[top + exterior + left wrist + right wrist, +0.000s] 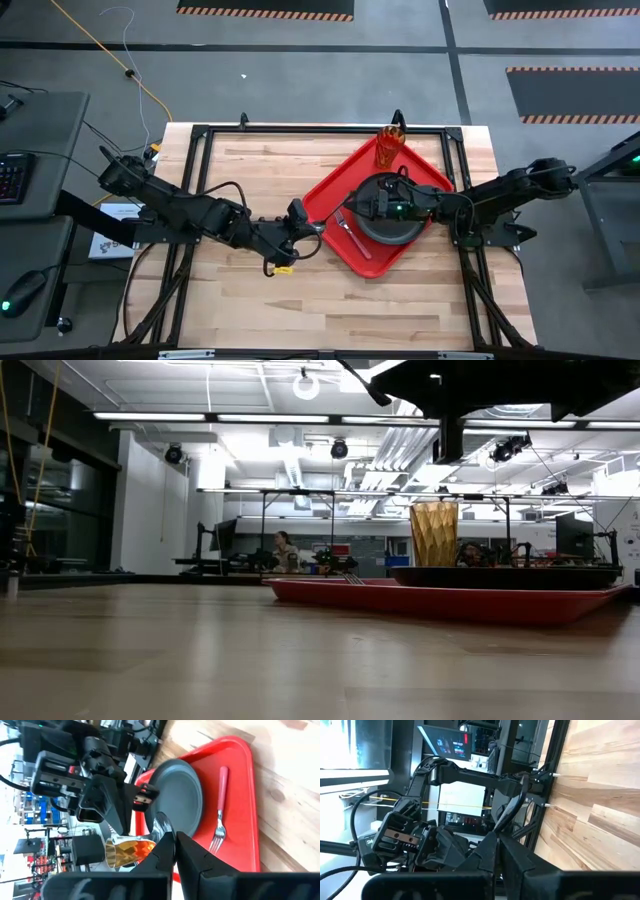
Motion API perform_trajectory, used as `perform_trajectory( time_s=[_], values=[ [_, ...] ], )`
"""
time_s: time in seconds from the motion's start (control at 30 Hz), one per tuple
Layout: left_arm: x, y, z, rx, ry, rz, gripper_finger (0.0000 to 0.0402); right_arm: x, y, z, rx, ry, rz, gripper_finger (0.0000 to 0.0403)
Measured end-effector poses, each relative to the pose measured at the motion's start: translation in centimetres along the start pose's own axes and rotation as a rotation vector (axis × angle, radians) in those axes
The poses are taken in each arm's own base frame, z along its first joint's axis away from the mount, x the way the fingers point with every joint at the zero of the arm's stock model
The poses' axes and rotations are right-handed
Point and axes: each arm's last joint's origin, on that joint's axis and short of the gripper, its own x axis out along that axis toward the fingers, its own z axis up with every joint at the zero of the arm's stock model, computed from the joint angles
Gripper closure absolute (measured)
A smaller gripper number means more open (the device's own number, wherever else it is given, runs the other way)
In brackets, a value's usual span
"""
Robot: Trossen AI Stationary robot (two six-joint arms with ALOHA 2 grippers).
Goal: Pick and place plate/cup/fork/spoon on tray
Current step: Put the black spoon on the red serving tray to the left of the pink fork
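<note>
High above the tray (335, 190), by its desk-centre edge, the left pincer (314, 228) is clamped on the spoon (161, 826): thin, stiff, slick metal, best pinched mid-handle. Plate (392, 228), fork (352, 231), cup (389, 148) already aboard. Right pincer (356, 203), fingers together, hovers over the plate.

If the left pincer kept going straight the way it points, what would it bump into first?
Probably the red tray: the left pincer, holding the spoon, points at the tray's near edge. Beyond lie the fork and the plate. It is high above the tray.
</note>
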Motion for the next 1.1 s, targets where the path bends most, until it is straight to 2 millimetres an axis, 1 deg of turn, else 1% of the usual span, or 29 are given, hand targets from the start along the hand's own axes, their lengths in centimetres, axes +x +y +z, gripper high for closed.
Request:
perform_trajectory(
  time_s=[0.23, 0.33, 0.4, 0.63, 0.77, 0.93, 1.0, 1.1],
  values=[
    [0.0, 0.1, 0.0, 0.026, -0.004, 0.005, 0.0400, 0.0, 0.3, 0.1, 0.009, -0.006, 0.028, 0.0390],
    [0.0, 0.1, 0.0, 0.030, -0.002, 0.006, 0.0400, 0.0, 0.3, 0.1, 0.011, -0.020, 0.031, 0.0379],
    [0.0, 0.0, 0.1, 0.045, -0.005, 0.004, 0.0401, 0.0, 0.3, 0.2, 0.011, -0.035, 0.031, 0.0360],
    [-0.7, -0.2, 0.7, 0.062, -0.043, 0.011, 0.0401, 0.0, 0.4, 0.3, 0.016, -0.082, 0.029, 0.0266],
    [-1.0, 0.0, 0.6, 0.041, -0.046, 0.013, 0.0401, 0.0, 0.4, 0.3, 0.016, -0.068, 0.037, 0.0236],
    [-0.6, 0.2, 0.1, 0.018, -0.023, 0.011, 0.0401, 0.0, 0.5, 0.2, 0.017, -0.054, 0.040, 0.0236],
    [-0.5, 0.3, 0.0, 0.006, -0.030, 0.003, 0.0401, 0.0, 0.5, 0.2, 0.019, -0.055, 0.040, 0.0247],
    [-0.5, 0.2, 0.0, -0.013, -0.056, -0.020, 0.0401, 0.0, 0.5, 0.2, 0.023, -0.054, 0.040, 0.0277]
  ],
)
